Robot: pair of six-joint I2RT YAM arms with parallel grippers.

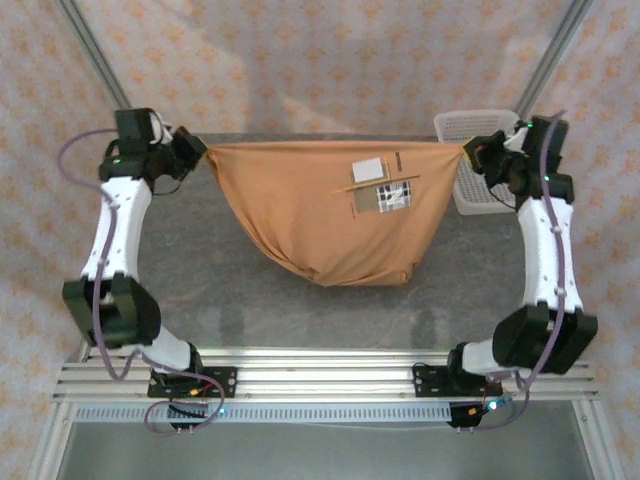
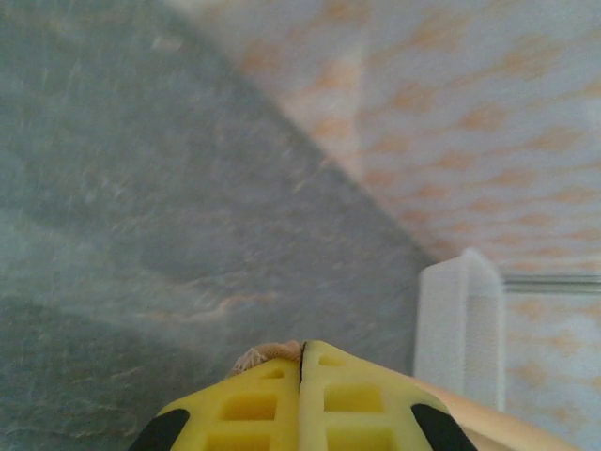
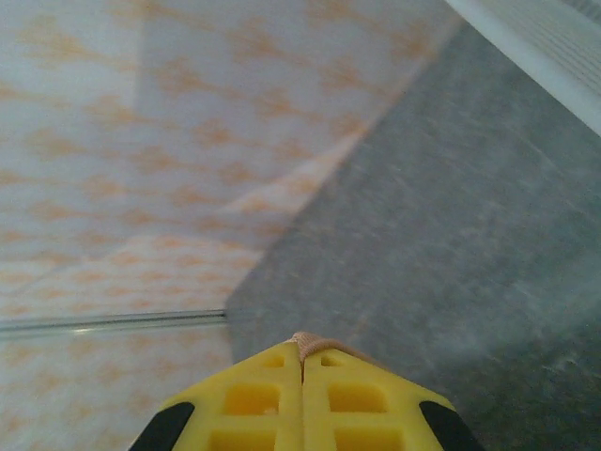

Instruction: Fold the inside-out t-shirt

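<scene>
Your left tool [image 1: 198, 152] and right tool [image 1: 470, 153] are each clenched on an upper corner of the t-shirt [image 1: 330, 215], which hangs stretched between them, its lower end sagging toward the counter [image 1: 230, 290]. That tension likely spreads the cloth flat before laying it down.

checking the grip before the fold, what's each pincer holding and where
The left pincer and the right pincer each pinch an upper corner of the t-shirt.

The left arm [image 1: 115, 235] and right arm [image 1: 545, 250]: white link shells, black joint housings, lilac cables, black base plates with lit indicators. The left claw [image 2: 302, 349] and right claw [image 3: 301, 349]: yellow fingers with square recesses.
</scene>
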